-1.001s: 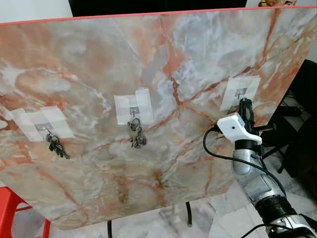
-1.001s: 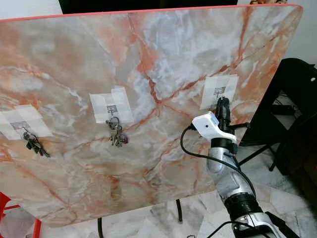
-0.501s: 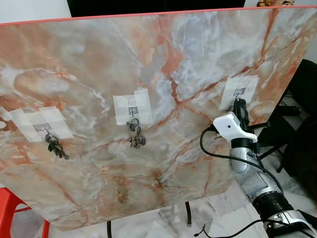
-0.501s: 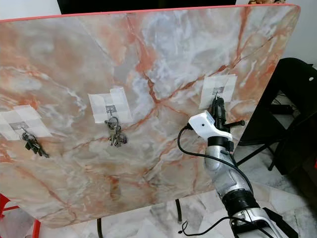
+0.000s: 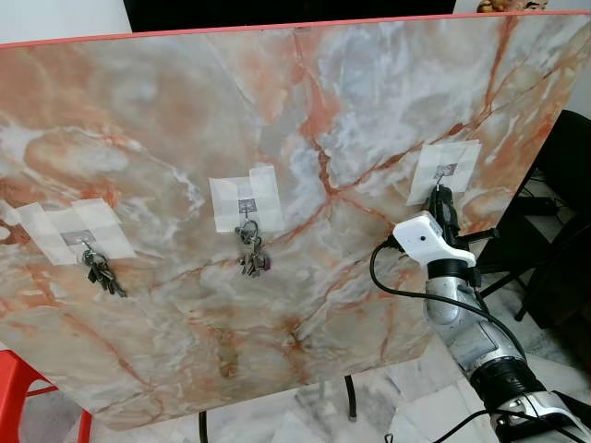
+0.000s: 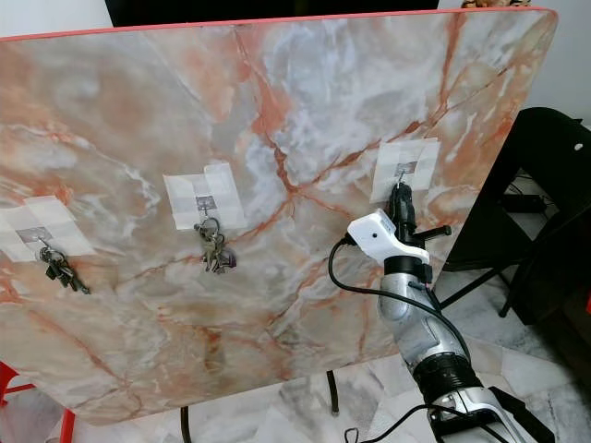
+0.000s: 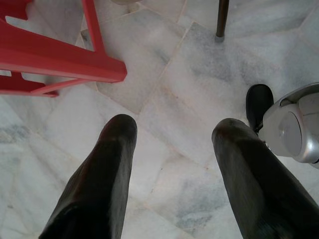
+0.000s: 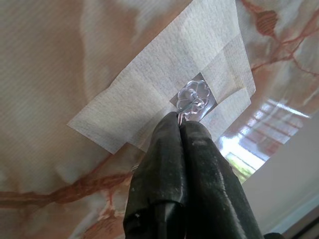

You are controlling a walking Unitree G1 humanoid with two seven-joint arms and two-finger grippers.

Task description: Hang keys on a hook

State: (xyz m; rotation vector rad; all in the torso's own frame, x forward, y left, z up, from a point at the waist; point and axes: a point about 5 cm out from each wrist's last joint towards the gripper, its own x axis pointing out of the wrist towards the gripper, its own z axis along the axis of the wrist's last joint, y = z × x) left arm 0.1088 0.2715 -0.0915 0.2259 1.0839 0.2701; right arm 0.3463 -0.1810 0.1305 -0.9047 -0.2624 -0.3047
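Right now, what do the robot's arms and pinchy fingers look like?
The right arm is a silver metal tube with dark ribbed rings at the joints. A white plastic box sits on its wrist, and a thin black cable loops down from it. The right gripper has two long, smooth, rounded black fingers. The left gripper has the same glossy black fingers.

The left gripper (image 7: 172, 137), its two black fingers spread apart, hangs over the white marble floor (image 7: 169, 84), with a red chair frame (image 7: 55, 55) beyond it.
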